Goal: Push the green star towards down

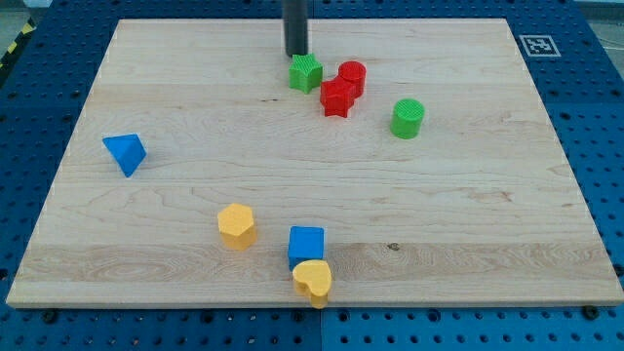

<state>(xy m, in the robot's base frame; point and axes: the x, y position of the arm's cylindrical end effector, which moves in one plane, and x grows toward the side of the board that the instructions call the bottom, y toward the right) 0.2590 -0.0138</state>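
Green star sits on the wooden board, just below my tip, touching or nearly so; ridged green block, intact. Tip is a bare rod, holds nothing. Red star and red cylinder just right of tip, green cylinder further right. Blue triangle far lower-left. Yellow block, blue cube, yellow heart well below.

Green star (beside red blocks), pale wooden board.
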